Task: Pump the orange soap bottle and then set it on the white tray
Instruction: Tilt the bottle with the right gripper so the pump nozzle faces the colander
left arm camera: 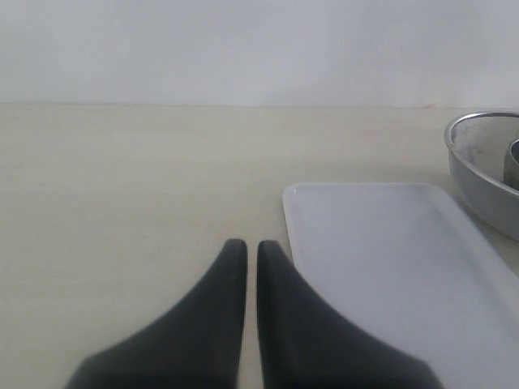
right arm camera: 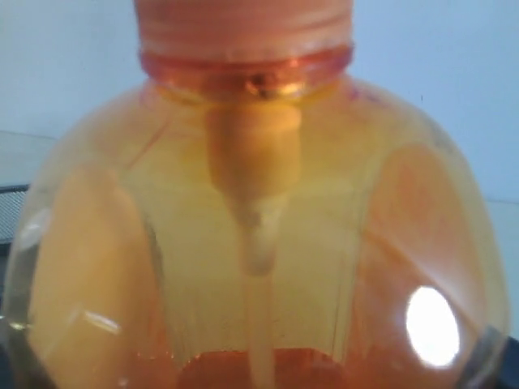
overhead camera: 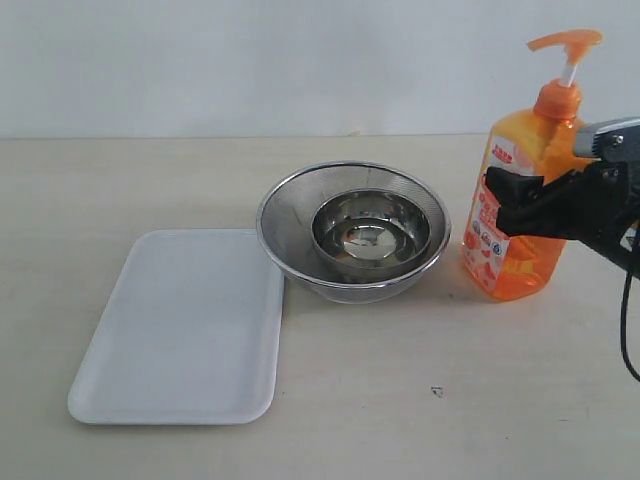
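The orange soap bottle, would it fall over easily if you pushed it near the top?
Probably, yes: the tall translucent orange plastic soap bottle is narrow with its pump up high, so a high push could tip it. It looks well filled, so likely heavyish. Its smooth shiny plastic may be slippery.

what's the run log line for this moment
right gripper: gripping orange soap bottle; bottle: upright on table; pump: up; left gripper: shut, near white tray

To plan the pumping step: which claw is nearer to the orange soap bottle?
Right. The right claw grips the orange soap bottle at mid-height; the left claw sits shut beside the white tray, far from the bottle.
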{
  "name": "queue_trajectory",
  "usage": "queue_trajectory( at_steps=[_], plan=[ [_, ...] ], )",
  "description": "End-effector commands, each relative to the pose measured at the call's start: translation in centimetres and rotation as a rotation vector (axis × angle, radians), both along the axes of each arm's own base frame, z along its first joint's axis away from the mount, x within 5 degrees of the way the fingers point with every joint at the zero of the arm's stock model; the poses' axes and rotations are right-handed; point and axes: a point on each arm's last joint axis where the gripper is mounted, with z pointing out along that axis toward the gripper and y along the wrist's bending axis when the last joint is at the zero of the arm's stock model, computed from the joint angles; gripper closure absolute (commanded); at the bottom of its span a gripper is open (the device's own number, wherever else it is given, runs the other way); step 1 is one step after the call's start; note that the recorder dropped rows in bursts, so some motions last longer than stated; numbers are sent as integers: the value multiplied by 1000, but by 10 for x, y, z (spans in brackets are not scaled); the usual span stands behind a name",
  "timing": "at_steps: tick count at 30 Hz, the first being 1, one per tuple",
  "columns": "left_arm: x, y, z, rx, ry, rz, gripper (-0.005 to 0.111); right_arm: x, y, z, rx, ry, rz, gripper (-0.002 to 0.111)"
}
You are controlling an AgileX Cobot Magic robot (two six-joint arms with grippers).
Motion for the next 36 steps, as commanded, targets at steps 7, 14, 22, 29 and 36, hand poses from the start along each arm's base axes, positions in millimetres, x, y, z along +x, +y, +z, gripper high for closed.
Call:
queue_trajectory(
  at_steps=[7, 14, 22, 29, 36],
  plan=[
    [0, 0, -1, -6, -3, 4, 102, -11, 23, 38, -163, -45, -26, 108],
    [0, 0, -1, -6, -3, 4, 102, -23, 60, 43, -401, -125, -46, 108],
    [0, 0, -1, -6, -3, 4, 102, -25, 59, 41, -505, -113, -90, 108],
    [0, 0, -1, -6, -3, 4, 102, -26, 61, 37, -543, -85, -50, 108],
    [0, 0, -1, -6, -3, 4, 102, -25, 62, 30, -563, -64, -33, 108]
  ],
)
